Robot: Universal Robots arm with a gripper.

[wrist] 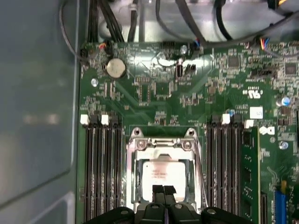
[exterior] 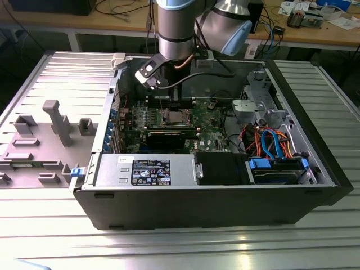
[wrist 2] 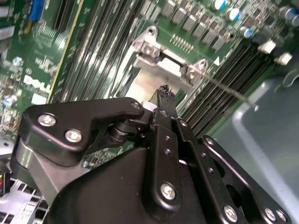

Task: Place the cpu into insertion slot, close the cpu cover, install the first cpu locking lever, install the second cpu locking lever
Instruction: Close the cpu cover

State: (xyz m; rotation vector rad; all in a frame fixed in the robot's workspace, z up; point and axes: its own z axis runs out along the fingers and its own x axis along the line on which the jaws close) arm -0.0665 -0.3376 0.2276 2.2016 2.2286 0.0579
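An open black computer case (exterior: 197, 208) lies on a ribbed metal table (exterior: 197, 247), with a wooden bench (exterior: 112, 22) behind. Inside it are a silver power supply (exterior: 146, 169) along the near wall, a black graphics card (exterior: 166, 138) and orange and blue cables (exterior: 270, 140) by the drive cage (exterior: 264, 95). On the green motherboard (wrist: 163, 93) sit a coin cell battery (wrist: 115, 67) and black memory slots (wrist: 100, 168) in two banks. A grey fixture tray (exterior: 34, 140) lies beside the case, at the exterior view's left.

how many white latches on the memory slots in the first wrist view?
4. Two white latches at the bank on one side of the cpu, two on the other. The slots' far ends are out of frame; more may be hidden.
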